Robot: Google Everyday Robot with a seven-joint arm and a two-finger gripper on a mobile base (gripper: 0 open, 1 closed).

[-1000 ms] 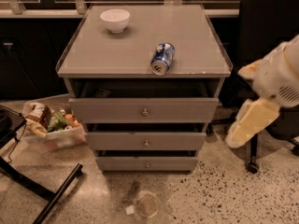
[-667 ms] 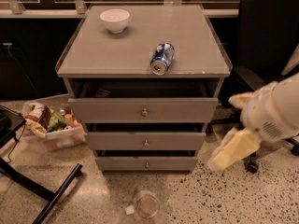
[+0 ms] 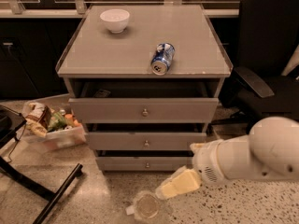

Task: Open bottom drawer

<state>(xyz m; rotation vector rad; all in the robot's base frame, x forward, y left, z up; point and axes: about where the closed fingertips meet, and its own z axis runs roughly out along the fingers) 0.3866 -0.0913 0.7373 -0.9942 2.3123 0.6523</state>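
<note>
Hovering low beside the bottom drawer (image 3: pixel 126 164), hand (image 3: pixel 180 185) tilted floorward — grip open.

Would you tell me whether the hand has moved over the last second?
Yes. The hand has moved down and left, from right of the cabinet to just below the bottom drawer.

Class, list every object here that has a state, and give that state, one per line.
Top drawer: pulled partly out, inside showing.
Middle drawer: about shut; cannot tell fully.
Bottom drawer: not pulled out, knob untouched.
Can: lying on its side on the cabinet top.
Bowl: upright.
Gripper: low, by the bottom drawer's right end.
</note>
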